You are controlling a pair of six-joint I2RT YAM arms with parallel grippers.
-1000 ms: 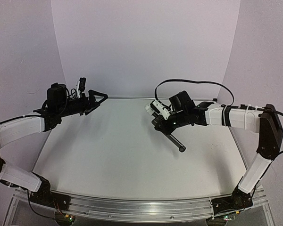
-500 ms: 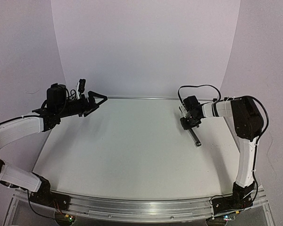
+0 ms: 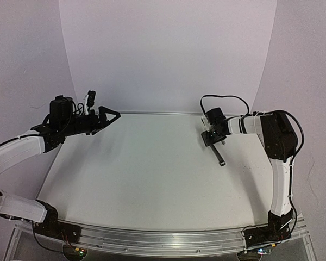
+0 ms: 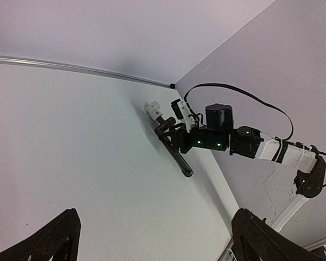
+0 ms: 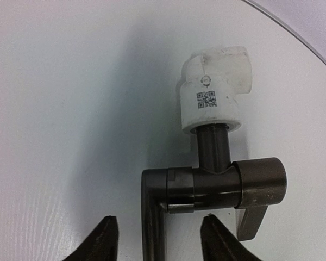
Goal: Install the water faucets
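Observation:
The black water faucet [image 5: 223, 182] lies flat on the table with its white cylindrical fitting [image 5: 214, 92] on the far end. Its long rod [image 3: 218, 155] points toward the near edge. My right gripper [image 5: 158, 217] is open, one finger [image 5: 104, 239] on each side of the rod, with a gap on both sides. In the left wrist view the faucet [image 4: 176, 157] and fitting [image 4: 151, 107] sit by the right arm. My left gripper [image 3: 110, 115] hovers open and empty over the table's far left corner, far from the faucet.
The white table [image 3: 141, 174] ends at a raised rail along the back wall [image 3: 152, 113] and a metal rail at the front [image 3: 152, 239]. The right arm's cable [image 3: 223, 99] loops above its wrist. A pale backdrop encloses the back and both sides.
The right arm carried the faucet from mid-table to the right rear, set it down, and its jaws opened off the rod. The left arm shifted slightly left.

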